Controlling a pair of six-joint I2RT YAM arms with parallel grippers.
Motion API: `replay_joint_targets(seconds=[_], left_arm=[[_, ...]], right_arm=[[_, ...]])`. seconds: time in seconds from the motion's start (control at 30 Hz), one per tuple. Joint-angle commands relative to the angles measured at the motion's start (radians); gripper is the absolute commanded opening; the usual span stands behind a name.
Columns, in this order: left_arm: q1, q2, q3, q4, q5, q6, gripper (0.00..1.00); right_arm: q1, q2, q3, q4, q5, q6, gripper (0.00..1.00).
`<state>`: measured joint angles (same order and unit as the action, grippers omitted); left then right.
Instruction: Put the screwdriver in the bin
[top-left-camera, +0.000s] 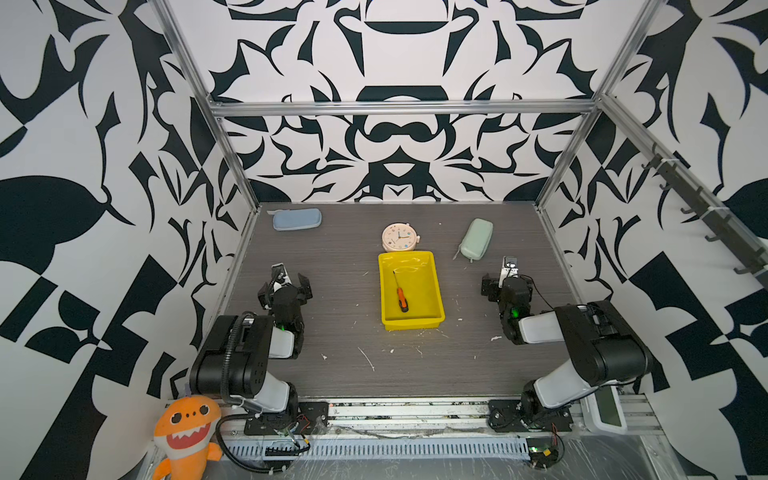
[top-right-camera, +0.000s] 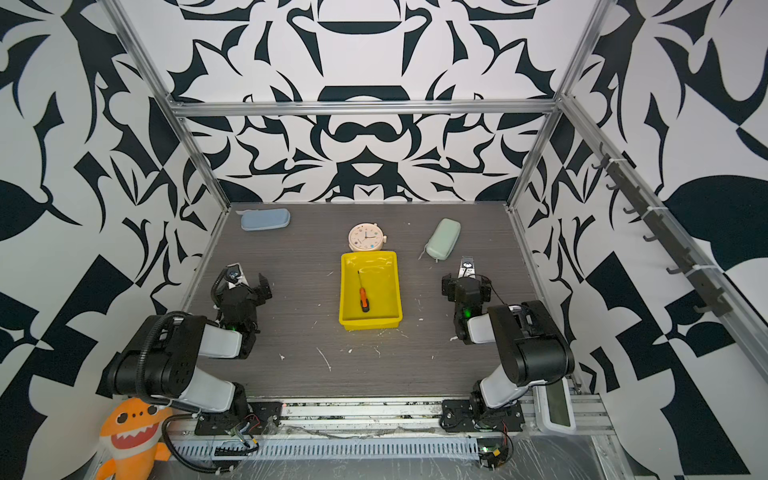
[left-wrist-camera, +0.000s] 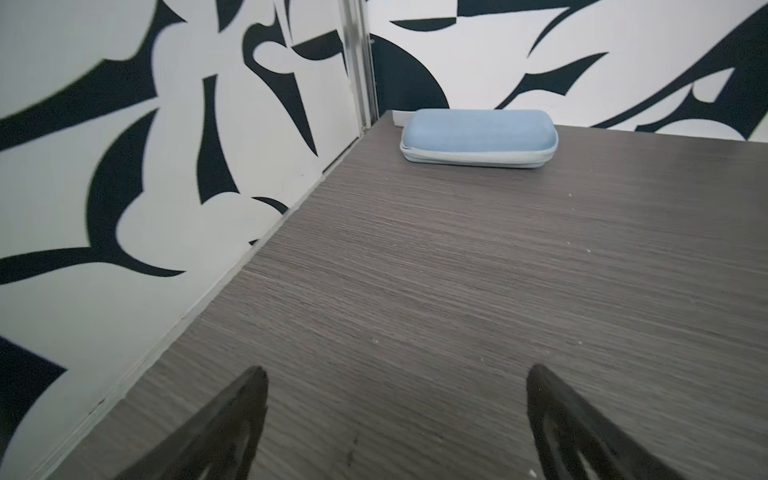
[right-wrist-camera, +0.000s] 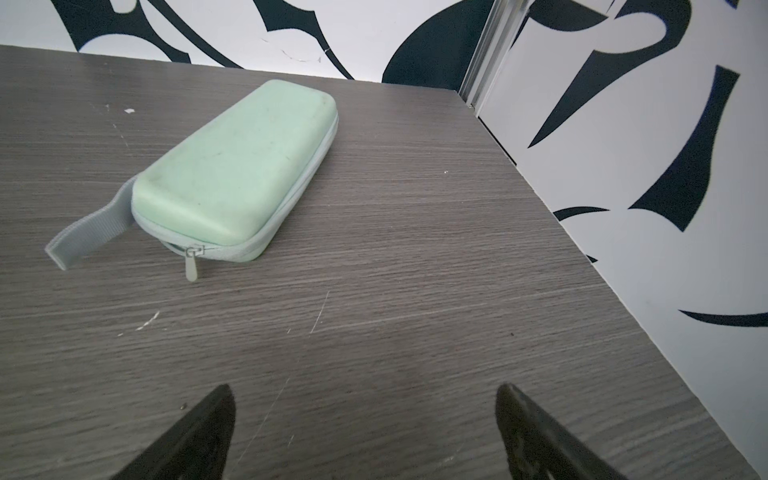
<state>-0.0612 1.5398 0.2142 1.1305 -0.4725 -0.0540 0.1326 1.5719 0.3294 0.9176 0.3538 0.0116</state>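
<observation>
Both top views: screwdriver (top-left-camera: 401, 298) is lying flat inside the bin (top-left-camera: 413, 322), mid-worktop; my arms are sitting by the side edges, well apart from it.

Left wrist view: left jaws are spread, empty, facing the blue pouch (left-wrist-camera: 478, 137) at the far left corner.

Right wrist view: right jaws are spread, empty, facing the green pouch (right-wrist-camera: 237, 166).

Risk I'm judging: a stray inward sweep clipping the bin's low wall, spilling the screwdriver.
</observation>
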Motion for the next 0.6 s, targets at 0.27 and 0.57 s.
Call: replay_joint_targets(seconds=[0.27, 0.57], left_arm=[[0.034, 0.028, 0.124, -0.125, 0.098, -0.021, 1.00], [0.034, 0.024, 0.128, -0.138, 0.097, -0.022, 1.00]], right_arm=[[0.004, -0.011, 0.011, 0.035, -0.001, -0.006, 1.00], [0.003, -0.011, 0.013, 0.033, -0.002, -0.006, 1.00]])
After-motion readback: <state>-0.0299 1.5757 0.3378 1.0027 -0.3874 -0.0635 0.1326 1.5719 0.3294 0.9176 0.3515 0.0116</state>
